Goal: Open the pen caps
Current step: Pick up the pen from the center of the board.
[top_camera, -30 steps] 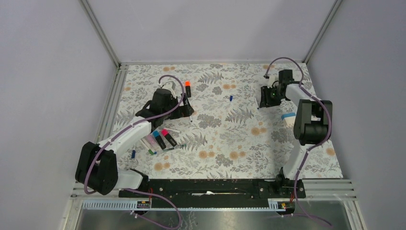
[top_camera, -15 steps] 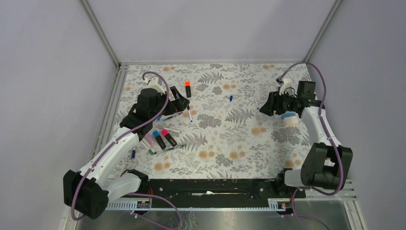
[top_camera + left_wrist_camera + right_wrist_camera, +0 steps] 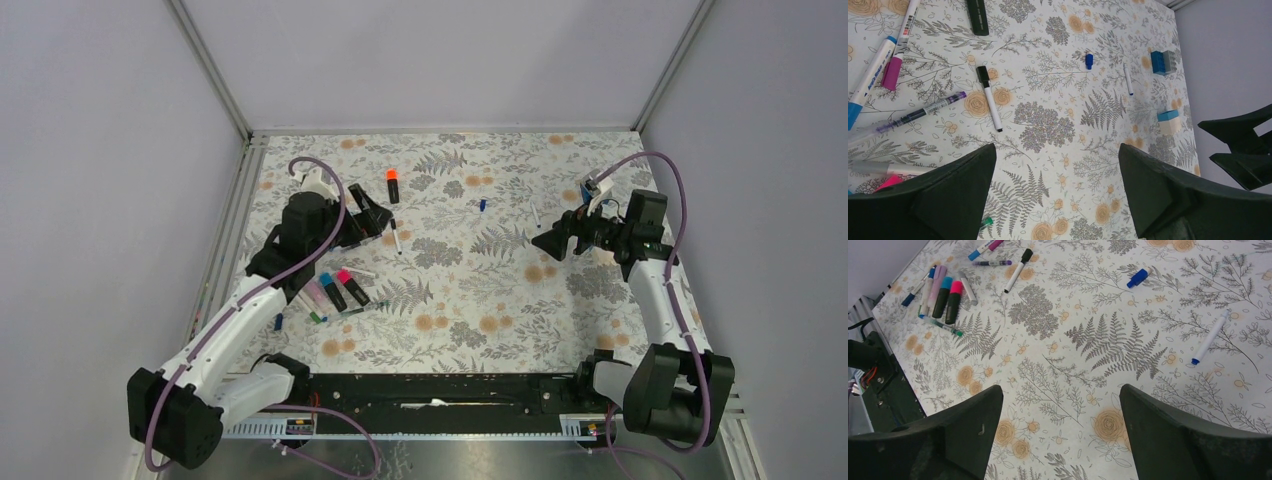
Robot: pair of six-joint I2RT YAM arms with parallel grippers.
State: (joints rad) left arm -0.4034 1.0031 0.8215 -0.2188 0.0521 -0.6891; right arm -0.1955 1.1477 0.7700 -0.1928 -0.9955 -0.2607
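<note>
Several pens lie on the flowered table. An orange-capped highlighter [image 3: 392,185] lies at the back. A thin white pen with a black cap [image 3: 982,75] lies near the left gripper and shows in the right wrist view [image 3: 1018,269]. Blue-capped [image 3: 943,295] and pink-capped [image 3: 954,300] highlighters lie in a cluster [image 3: 335,290] at the left. A loose blue cap [image 3: 1089,61] and a thin blue-tipped pen [image 3: 1210,337] lie mid-table. My left gripper [image 3: 1056,150] [image 3: 372,222] is open and empty above the table. My right gripper [image 3: 1061,389] [image 3: 548,243] is open and empty at the right.
A blue block [image 3: 1163,61] and a blue-and-white block [image 3: 1168,121] stand at the right side. A purple pen [image 3: 918,114] and two capped markers [image 3: 868,82] lie near the left gripper. A blue-capped pen [image 3: 278,321] lies at the left edge.
My right arm has risen, its gripper now pointing left. My left arm has drawn back a little to the left. No pen moved.
</note>
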